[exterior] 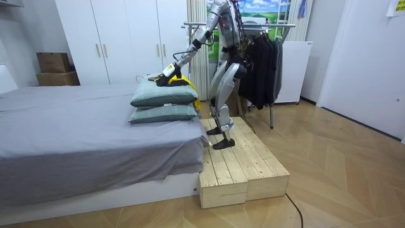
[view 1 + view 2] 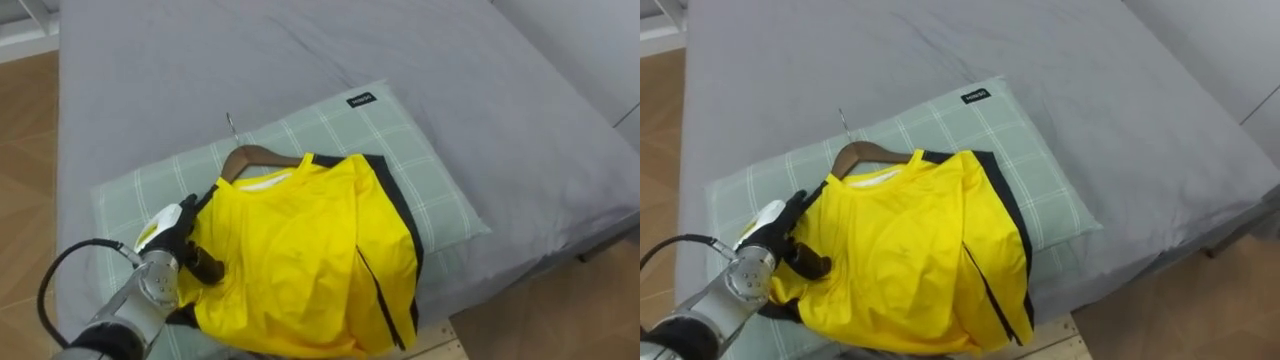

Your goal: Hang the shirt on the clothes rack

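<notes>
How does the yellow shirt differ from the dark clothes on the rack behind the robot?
The yellow shirt is bright and lies crumpled on the top green pillow; the dark clothes are near-black and hang from the rack. The left hand is on the yellow shirt, not on the dark clothes. Both are garments; the yellow shirt's wooden hanger shows.

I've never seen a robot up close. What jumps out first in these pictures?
A bright yellow shirt on a wooden hanger lies across a green checked pillow on the grey bed, with the robot's left hand at its left edge. In the room view the robot stands on a wooden platform beside the bed, reaching toward the pillow, with a rack of dark clothes close by.
</notes>
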`<state>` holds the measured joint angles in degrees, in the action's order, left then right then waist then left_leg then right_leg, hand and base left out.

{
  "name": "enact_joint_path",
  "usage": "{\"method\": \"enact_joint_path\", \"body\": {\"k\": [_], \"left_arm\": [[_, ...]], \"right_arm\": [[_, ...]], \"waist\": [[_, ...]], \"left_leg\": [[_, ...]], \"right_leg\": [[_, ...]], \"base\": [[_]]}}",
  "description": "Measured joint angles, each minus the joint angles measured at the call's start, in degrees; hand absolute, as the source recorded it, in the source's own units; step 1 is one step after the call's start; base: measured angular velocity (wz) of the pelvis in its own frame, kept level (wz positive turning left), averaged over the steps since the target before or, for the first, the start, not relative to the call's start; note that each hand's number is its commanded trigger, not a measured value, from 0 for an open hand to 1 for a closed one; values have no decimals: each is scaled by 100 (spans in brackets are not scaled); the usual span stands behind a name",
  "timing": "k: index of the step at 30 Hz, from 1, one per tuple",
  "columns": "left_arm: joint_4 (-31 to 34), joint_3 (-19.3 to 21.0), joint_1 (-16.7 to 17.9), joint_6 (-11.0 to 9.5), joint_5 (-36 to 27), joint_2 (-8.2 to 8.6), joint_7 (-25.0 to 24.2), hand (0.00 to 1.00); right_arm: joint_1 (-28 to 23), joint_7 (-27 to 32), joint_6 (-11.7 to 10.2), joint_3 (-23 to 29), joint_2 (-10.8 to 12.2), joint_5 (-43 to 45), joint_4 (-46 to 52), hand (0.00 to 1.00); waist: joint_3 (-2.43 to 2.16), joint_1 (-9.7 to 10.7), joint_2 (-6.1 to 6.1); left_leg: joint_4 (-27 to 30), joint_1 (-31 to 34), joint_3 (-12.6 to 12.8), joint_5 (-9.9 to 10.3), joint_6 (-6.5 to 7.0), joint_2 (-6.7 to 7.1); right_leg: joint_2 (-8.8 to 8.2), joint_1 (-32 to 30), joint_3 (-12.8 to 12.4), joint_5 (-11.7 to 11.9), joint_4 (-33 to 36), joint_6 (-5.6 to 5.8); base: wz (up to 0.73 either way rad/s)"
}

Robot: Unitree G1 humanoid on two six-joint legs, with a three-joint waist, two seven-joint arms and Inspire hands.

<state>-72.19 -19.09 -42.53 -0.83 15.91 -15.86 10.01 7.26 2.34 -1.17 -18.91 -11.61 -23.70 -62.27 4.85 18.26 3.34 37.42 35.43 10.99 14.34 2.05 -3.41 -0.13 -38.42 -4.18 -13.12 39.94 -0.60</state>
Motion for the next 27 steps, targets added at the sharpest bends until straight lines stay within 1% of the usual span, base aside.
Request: {"method": "enact_joint_path", "body": {"k": [7,10,13,17,24,25,26,27], "left_arm": [[4,-165,-1,-3,19,-10,-71,0],[4,-270,-3,10,171,-16,-72,0],[5,-422,-4,41,190,-55,-77,0],[5,-478,-4,98,224,-74,-78,0],[6,-649,-6,111,232,-81,-60,0],[6,-660,-6,111,232,-81,-60,2],[5,-662,-6,111,231,-81,-60,35],[5,-661,-6,111,231,-81,-60,54]], "right_arm": [[-23,15,3,-16,-1,-105,98,0],[-59,-1,7,-16,-23,-103,210,0],[-70,-2,12,-17,-28,-102,243,0],[-57,-2,62,-17,-30,-103,254,0],[-51,0,127,-22,-54,-120,296,0],[-59,1,128,-23,-57,-120,320,0],[-77,1,131,-31,-63,-117,382,0],[-118,1,133,-40,-75,-117,479,0]], "waist": [[6,46,-10],[6,71,-9],[5,110,-8],[2,160,-2],[8,165,26],[8,165,30],[8,164,31],[8,164,31]], "left_leg": [[45,102,41,30,19,11],[44,121,41,34,19,15],[44,129,40,43,34,21],[36,140,41,43,49,18],[52,157,46,56,89,21],[51,157,47,57,90,22],[51,156,50,57,91,22],[51,155,51,57,91,22]], "right_leg": [[-38,-125,-24,-25,75,37],[-60,-142,-20,-35,72,52],[-70,-142,-19,-31,58,66],[-68,-139,-16,-14,12,84],[-75,-143,-18,-15,5,93],[-76,-143,-18,-16,4,94],[-76,-143,-21,-16,5,94],[-76,-143,-22,-16,5,94]], "base": [[0],[0],[0],[0],[0],[0],[0],[0]]}}
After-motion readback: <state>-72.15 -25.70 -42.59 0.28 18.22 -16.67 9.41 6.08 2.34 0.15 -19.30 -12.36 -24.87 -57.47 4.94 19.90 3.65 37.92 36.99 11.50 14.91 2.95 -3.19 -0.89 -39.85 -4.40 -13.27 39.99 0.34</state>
